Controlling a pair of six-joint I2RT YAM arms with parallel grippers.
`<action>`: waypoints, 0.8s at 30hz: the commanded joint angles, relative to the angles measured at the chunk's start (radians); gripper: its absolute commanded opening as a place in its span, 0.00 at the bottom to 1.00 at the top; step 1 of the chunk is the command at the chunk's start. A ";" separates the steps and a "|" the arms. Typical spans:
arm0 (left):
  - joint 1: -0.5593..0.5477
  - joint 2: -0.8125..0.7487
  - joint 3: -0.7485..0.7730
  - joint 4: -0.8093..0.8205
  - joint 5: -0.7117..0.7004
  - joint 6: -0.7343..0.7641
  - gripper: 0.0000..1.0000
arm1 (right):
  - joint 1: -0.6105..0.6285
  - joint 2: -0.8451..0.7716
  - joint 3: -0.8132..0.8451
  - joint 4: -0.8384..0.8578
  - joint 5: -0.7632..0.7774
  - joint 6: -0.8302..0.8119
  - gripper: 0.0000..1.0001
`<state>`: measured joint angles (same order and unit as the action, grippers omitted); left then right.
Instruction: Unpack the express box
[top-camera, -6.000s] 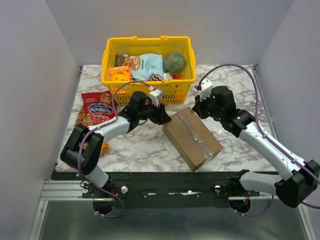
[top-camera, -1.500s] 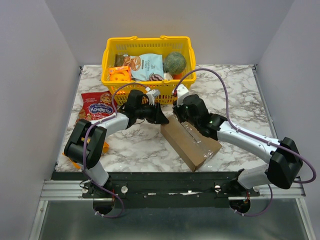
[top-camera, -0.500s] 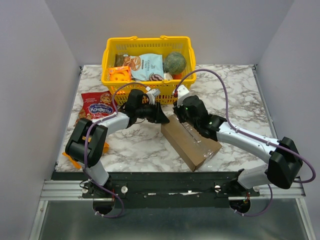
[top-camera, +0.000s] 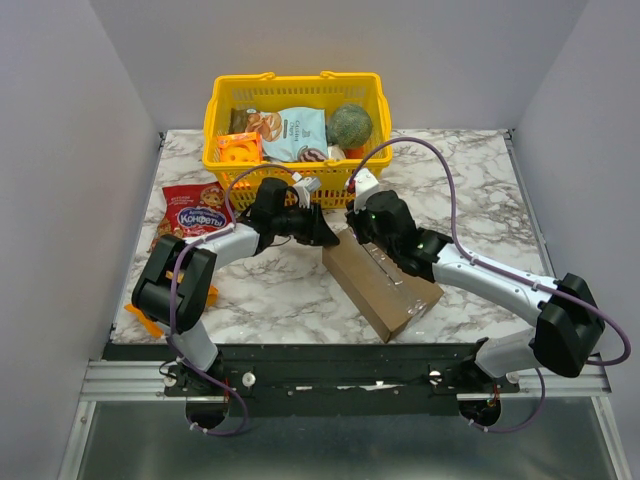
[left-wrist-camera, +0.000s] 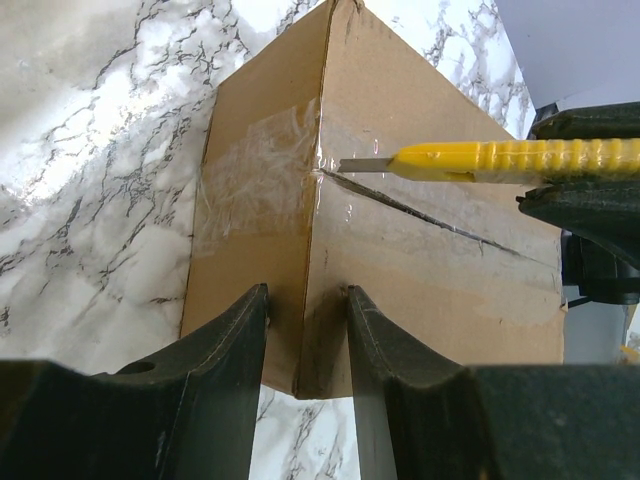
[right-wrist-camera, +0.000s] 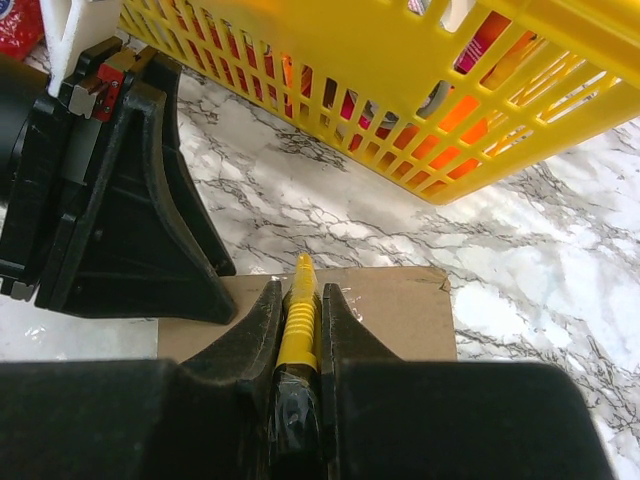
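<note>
Express box (top-camera: 385, 280) aslant on the table (top-camera: 470, 180), near the middle, just in front of the yellow basket (top-camera: 215, 120); flaps down, clear tape (left-wrist-camera: 260, 170) over the seam. At its far-left end, clasped over the corner edge by the left fingers (left-wrist-camera: 228, 370), one on each face. Pinched tight between the right fingers (right-wrist-camera: 250, 335): a yellow knife (left-wrist-camera: 500, 158), blade tip touching the tape right where the seam meets that end. A thin dark line along the seam behind the blade; cut or mere flap gap, cannot tell.

Changed over the last few seconds: right arm (top-camera: 480, 275) swung in from the box's right side to above it, knife set at the seam's end; box turned a little; left arm (top-camera: 225, 245) barely shifted. Almost nothing different in the last half second. Judged meaning: bracing and blade placement done, tape-slitting in hand, nothing unpacked yet. Next likely need: a steady draw along the seam, shallow enough to spare the contents.

Surface of white marble with grey veins. A red sweets bag (top-camera: 190, 215) behind the left arm, groceries (top-camera: 300, 130) in the basket, plain grey walls (top-camera: 400, 50) on three sides.
</note>
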<state>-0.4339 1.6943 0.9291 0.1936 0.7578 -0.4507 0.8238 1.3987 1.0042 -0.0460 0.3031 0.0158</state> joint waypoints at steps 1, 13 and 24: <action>0.000 0.045 -0.006 -0.057 -0.066 0.027 0.43 | 0.005 0.014 -0.003 0.018 0.011 0.010 0.00; 0.000 0.047 -0.004 -0.056 -0.068 0.027 0.44 | 0.005 0.014 -0.022 0.011 0.030 0.003 0.00; 0.000 0.050 -0.007 -0.056 -0.071 0.026 0.43 | 0.005 0.011 -0.042 0.008 0.031 -0.005 0.00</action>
<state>-0.4339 1.6981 0.9333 0.1932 0.7586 -0.4507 0.8238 1.4033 0.9855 -0.0456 0.3038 0.0162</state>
